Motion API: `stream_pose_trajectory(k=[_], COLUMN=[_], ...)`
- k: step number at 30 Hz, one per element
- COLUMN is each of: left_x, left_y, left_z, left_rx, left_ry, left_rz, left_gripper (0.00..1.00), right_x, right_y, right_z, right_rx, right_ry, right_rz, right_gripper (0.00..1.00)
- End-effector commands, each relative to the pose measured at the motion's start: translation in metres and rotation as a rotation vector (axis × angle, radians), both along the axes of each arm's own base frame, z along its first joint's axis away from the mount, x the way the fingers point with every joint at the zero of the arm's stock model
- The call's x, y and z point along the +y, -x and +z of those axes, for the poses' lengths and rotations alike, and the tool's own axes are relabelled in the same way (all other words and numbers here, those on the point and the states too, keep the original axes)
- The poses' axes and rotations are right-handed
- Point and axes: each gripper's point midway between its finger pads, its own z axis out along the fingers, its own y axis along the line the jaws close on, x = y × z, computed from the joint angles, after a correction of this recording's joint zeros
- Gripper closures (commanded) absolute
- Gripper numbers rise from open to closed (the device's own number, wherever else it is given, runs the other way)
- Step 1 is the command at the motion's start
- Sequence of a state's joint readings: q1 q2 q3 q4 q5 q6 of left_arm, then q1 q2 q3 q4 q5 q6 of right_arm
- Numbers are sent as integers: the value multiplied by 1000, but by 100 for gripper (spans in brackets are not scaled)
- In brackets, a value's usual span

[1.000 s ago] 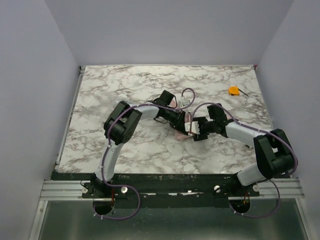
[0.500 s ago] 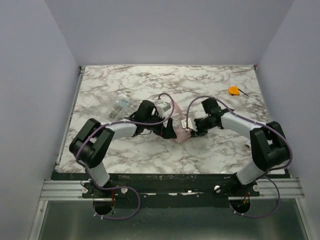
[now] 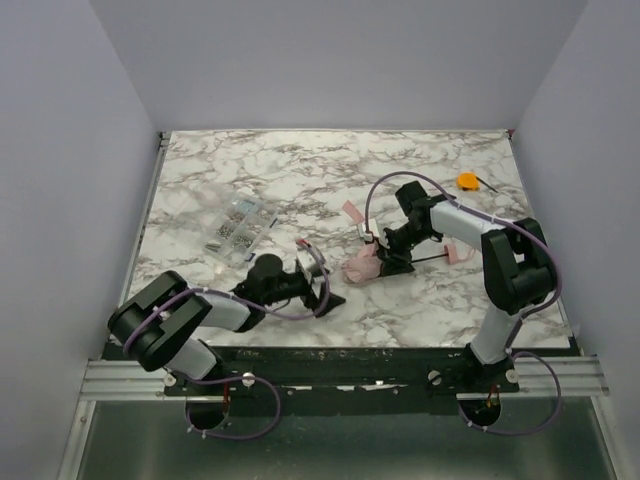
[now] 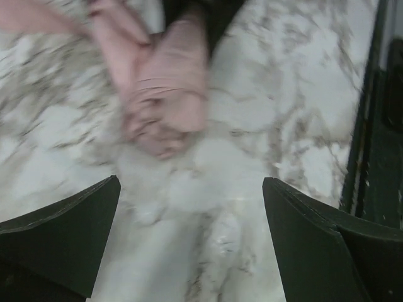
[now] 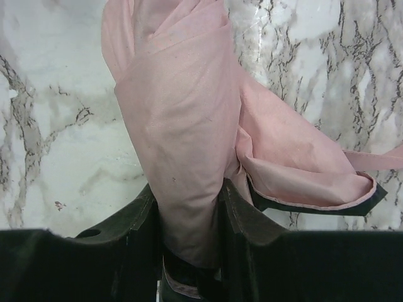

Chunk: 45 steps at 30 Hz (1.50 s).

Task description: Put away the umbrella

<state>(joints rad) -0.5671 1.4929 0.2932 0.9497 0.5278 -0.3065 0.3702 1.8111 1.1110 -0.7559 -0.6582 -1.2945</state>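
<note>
Right end effector [image 5: 189,204]: clamped on the bunched canopy of the pale pink umbrella [image 3: 360,263].
Left end effector [image 4: 192,214]: jaws wide apart, empty, near the umbrella's crumpled end.
Umbrella: lying on the marbled tabletop [image 3: 300,170].
Clear packet of metal parts [image 3: 235,227]: well left of the umbrella.
Small orange object [image 3: 467,181]: beyond the umbrella, to its right.

Got the umbrella [image 5: 182,126] lying on the counter [image 3: 300,170], tucked in the right hand [image 5: 189,217], just ahead of the left hand [image 4: 189,189]. Spotted a parts packet [image 3: 238,225] well out beyond the left hand, orange bit [image 3: 467,181] far past the right hand.
</note>
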Motion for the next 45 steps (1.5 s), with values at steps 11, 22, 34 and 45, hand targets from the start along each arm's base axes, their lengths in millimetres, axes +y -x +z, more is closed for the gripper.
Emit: stream_pose_trajectory(k=[11, 22, 34, 45], left_x=[-69, -100, -58, -45], left_y=[22, 16, 44, 52], left_z=[-3, -57, -126, -134], left_rx=[-706, -586, -25, 363], left_ry=[-477, -632, -648, -530], left_rz=[-323, -515, -491, -511], left_gripper=[1, 30, 96, 97], right_x=[-54, -47, -21, -28], right_y=[108, 103, 43, -11], right_z=[-47, -44, 30, 126], right_rx=[502, 480, 305, -146], right_ry=[322, 284, -6, -323], right_rz=[-60, -70, -203, -217], right_gripper=[91, 86, 0, 0])
